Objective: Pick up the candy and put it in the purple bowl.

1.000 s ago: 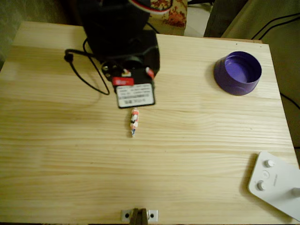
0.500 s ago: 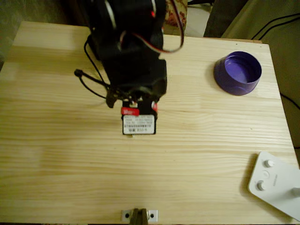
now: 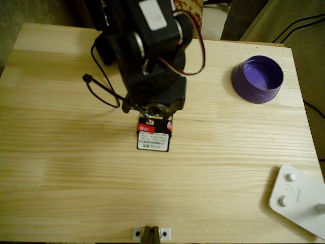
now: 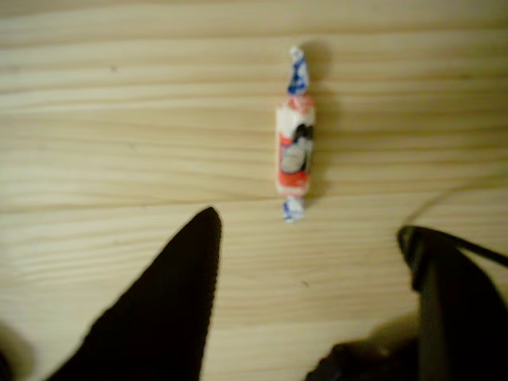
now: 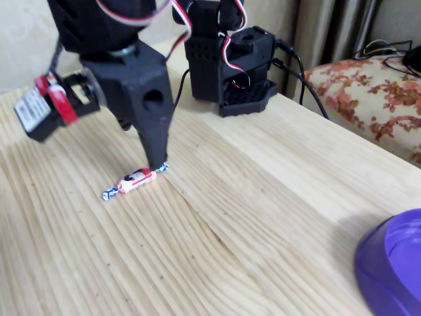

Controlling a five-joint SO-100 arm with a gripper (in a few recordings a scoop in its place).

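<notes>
Candy [image 4: 294, 148] — lying flat on the tabletop [image 3: 61, 168], well apart from the purple bowl [image 3: 257, 79]. Fingers [image 4: 186, 278] — spread, empty, now moved forward and lowered over the candy, neither tip touching it; closing comes next.

A pale pine table [image 3: 228, 168] with long straight grain stands under warm, yellowish light. Behind it in the fixed view sits a cushion with a red floral pattern [image 5: 368, 92], grey-brown curtains [image 5: 335, 29], and black cables [image 5: 385, 49] trailing across.
</notes>
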